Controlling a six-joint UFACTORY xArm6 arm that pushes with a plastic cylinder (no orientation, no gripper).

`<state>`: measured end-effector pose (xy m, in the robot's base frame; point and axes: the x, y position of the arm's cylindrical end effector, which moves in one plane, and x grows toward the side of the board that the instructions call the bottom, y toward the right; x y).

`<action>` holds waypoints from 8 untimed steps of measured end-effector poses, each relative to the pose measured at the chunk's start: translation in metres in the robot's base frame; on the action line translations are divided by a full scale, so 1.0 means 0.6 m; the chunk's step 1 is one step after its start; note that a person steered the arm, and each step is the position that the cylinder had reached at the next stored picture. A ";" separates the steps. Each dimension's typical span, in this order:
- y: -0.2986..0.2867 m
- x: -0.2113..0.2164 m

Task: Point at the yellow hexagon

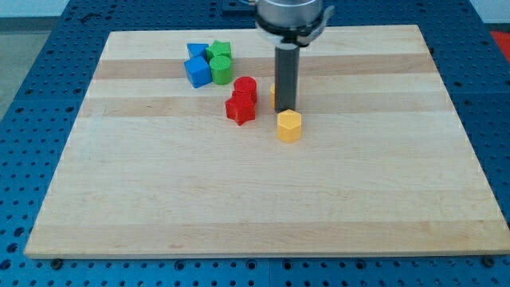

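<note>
on the wooden board, my tip touches the upright yellow hexagon; no fingers.

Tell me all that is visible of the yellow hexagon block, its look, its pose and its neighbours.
The yellow hexagon is a small six-sided block of plain, matte yellow, looking like painted wood or plastic. It stands flat on the wooden board, with its hexagonal face up, near the middle of the view and toward the top. My tip sits just above it in the view, very close; contact cannot be judged. The red blocks lie apart, to the view's left.
</note>
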<state>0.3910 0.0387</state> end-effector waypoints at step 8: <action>0.026 0.106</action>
<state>0.4547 0.0543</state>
